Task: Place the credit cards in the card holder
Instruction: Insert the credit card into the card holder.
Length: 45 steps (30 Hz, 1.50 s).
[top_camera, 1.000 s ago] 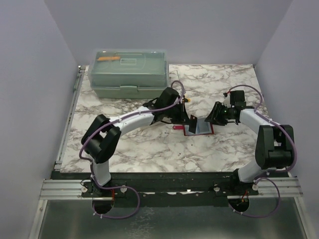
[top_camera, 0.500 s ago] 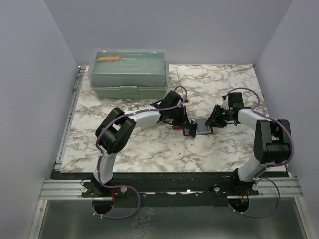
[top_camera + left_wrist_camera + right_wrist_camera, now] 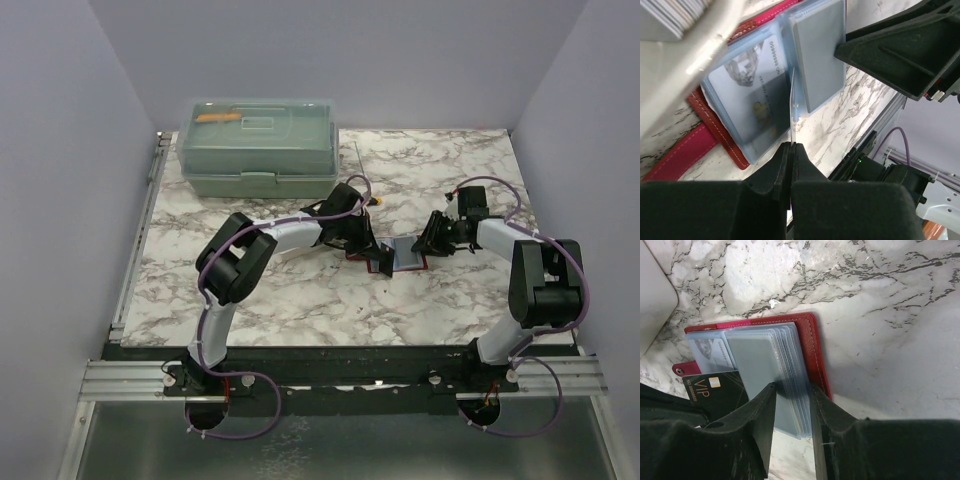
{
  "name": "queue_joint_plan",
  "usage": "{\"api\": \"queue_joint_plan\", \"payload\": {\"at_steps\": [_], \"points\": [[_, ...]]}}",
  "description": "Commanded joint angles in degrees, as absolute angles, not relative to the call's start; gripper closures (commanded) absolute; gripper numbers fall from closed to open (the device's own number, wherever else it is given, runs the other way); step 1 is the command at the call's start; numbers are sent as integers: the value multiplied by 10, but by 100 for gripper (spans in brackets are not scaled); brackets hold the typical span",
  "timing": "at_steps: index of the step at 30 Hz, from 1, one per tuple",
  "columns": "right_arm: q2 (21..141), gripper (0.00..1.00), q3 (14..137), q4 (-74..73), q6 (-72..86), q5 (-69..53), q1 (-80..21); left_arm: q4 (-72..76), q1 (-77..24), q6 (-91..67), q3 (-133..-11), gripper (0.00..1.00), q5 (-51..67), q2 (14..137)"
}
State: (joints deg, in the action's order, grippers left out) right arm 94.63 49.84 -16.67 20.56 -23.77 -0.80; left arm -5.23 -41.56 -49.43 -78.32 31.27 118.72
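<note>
The red card holder [image 3: 413, 264] lies open mid-table, its clear sleeves fanned up [image 3: 790, 347]. My left gripper [image 3: 381, 259] is shut on a dark credit card marked VIP [image 3: 715, 388]. In the left wrist view [image 3: 791, 146] the card shows edge-on [image 3: 791, 107], its far end at the fold between two sleeves. One sleeve holds a pale card [image 3: 747, 102]. My right gripper [image 3: 432, 240] is open, and its fingertips [image 3: 790, 390] straddle the stack of sleeves from above, at or just above the holder's right half.
A green lidded plastic box [image 3: 258, 148] stands at the back left with an orange item on its lid. The right gripper's black finger [image 3: 900, 55] fills the left wrist view's upper right. White walls close in both sides.
The left arm's elbow has swung in and its gripper has closed in on the holder with the card. The right gripper and holder are in about the same place. Little moved in the last half second.
</note>
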Motion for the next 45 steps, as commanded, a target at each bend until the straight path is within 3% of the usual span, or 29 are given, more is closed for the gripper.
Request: {"api": "queue_joint_plan", "payload": {"at_steps": [1, 14, 45], "points": [[957, 66, 486, -164, 195, -240, -9, -31, -410, -512, -797, 100, 338, 1204], [963, 70, 486, -163, 192, -242, -9, -20, -409, -522, -768, 100, 312, 1141], [969, 71, 486, -163, 190, -247, -9, -8, -401, -548, -778, 100, 328, 1204]]}}
